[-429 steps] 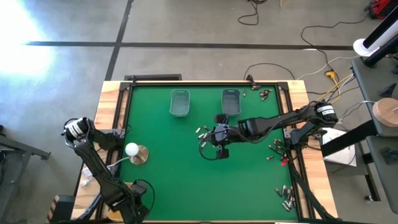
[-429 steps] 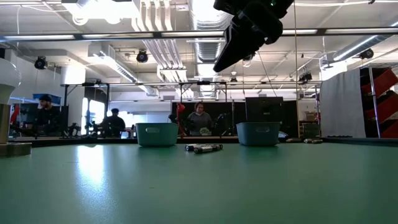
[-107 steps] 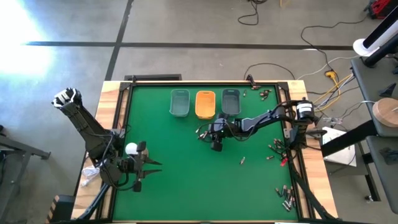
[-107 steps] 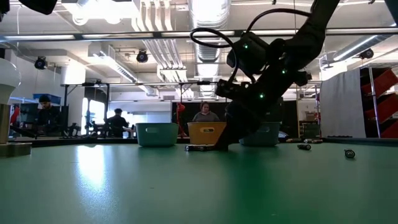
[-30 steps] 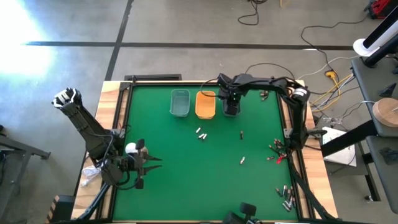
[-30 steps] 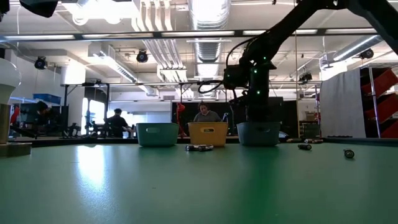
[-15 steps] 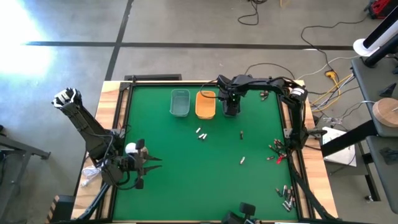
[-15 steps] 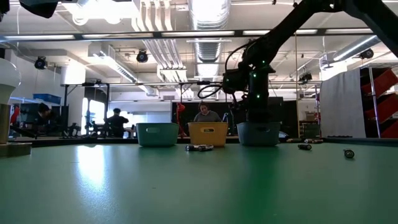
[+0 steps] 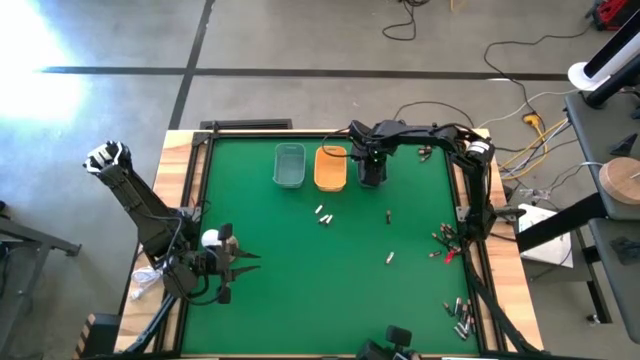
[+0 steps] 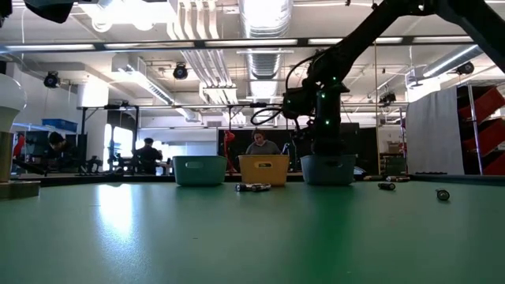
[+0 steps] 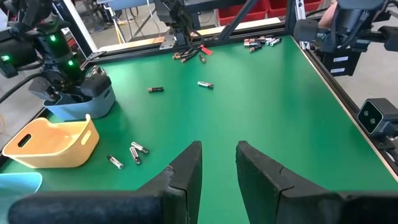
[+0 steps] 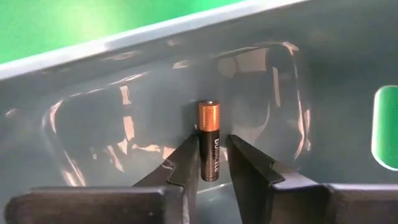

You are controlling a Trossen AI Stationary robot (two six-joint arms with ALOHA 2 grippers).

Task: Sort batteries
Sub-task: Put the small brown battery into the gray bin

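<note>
The battery (image 12: 209, 140), copper-topped and black-bodied, stands between the two dark fingers of the right gripper (image 12: 209, 168), its copper end pointing away past the fingertips; we see the fingers set narrowly, just beside its body on either side, but we cannot tell whether they press it or stand a hair apart; behind and around it is the inside of the grey-blue tray (image 12: 112, 124), over which that gripper (image 9: 371, 172) hangs in the high view, beside the orange tray (image 9: 330, 168) and, beyond that, the pale green tray (image 9: 289, 166); a small group of loose batteries (image 9: 323, 215) lies on the green table (image 9: 300, 280) well short of those jaws, two single cells (image 9: 389, 216) further out, and more batteries (image 9: 460, 316) near the table's right edge; the left gripper (image 11: 217, 163) waits high at the near left of the table, its fingers a little apart with nothing between them, the nearest cells (image 11: 135, 150) lying ahead of its tips beside the orange tray (image 11: 53, 143).
</note>
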